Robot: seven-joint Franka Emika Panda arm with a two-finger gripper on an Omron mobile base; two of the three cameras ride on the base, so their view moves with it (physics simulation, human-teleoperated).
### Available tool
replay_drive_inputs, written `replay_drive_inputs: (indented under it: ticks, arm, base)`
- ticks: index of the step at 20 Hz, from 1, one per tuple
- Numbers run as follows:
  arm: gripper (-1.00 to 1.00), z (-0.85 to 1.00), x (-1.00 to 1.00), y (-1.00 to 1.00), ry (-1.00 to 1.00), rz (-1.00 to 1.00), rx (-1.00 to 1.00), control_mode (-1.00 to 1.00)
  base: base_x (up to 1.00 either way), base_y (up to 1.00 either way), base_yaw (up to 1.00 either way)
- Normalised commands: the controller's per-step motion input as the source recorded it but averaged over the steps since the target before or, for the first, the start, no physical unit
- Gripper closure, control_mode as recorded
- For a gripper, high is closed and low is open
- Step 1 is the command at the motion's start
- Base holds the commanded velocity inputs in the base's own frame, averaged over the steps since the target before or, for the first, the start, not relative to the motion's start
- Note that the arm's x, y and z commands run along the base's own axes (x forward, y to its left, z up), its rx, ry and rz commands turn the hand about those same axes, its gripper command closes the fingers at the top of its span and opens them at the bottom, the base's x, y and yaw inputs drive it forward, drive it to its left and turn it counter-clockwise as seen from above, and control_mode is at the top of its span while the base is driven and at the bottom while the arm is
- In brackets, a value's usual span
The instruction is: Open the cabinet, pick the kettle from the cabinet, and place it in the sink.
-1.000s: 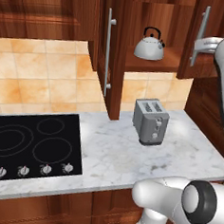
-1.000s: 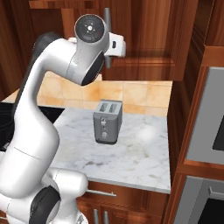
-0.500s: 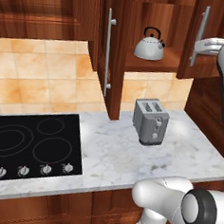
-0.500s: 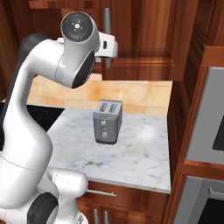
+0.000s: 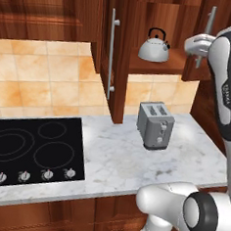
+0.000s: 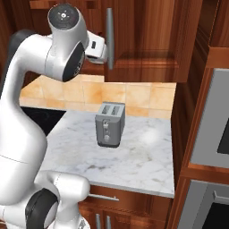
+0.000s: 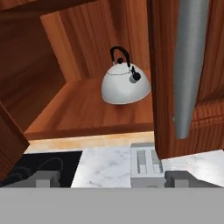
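Note:
The cabinet (image 5: 123, 59) stands open with both doors swung out. On its inner shelf (image 7: 87, 109) sits the kettle (image 5: 154, 49), silver with a black handle, upright (image 7: 125, 85). My gripper (image 5: 196, 45) hovers beside the right door's long silver bar handle (image 5: 210, 25), to the kettle's right. In the hand view my gripper (image 7: 114, 178) is open, fingertips (image 7: 44, 177) wide apart with nothing between them, and that bar handle (image 7: 190, 65) rises just ahead on the right. From the right base view my gripper (image 6: 103, 50) sits against the handle (image 6: 109, 38). The sink is out of view.
A grey two-slot toaster (image 5: 155, 124) stands on the white marble counter (image 5: 114, 161) below the cabinet. A black cooktop (image 5: 33, 150) lies to the left. The left door's handle (image 5: 111, 53) hangs beside the opening. A tall oven unit (image 6: 210, 129) bounds the counter's right end.
My jaws have gone from shut on the right door's bar handle to wide open, letting it go. The arm's upper part swung slightly; kettle and doors stayed put.

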Motion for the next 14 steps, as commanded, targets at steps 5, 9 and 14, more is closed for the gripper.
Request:
replay_drive_inputs:
  ticks: [5, 9, 14]
  arm:
    - [-1.00, -0.04, 0.19, 0.32, 0.15, -0.17, 0.18, -1.00]
    - [-1.00, -0.13, 0.37, 0.14, 0.17, -0.26, 0.29, -1.00]
    - [-1.00, -0.20, 0.36, 0.18, 0.11, -0.36, 0.26, -1.00]
  base:
    - [0.00, 0.00, 0.00]
    - [0.00, 0.00, 0.00]
    - [0.00, 0.00, 0.00]
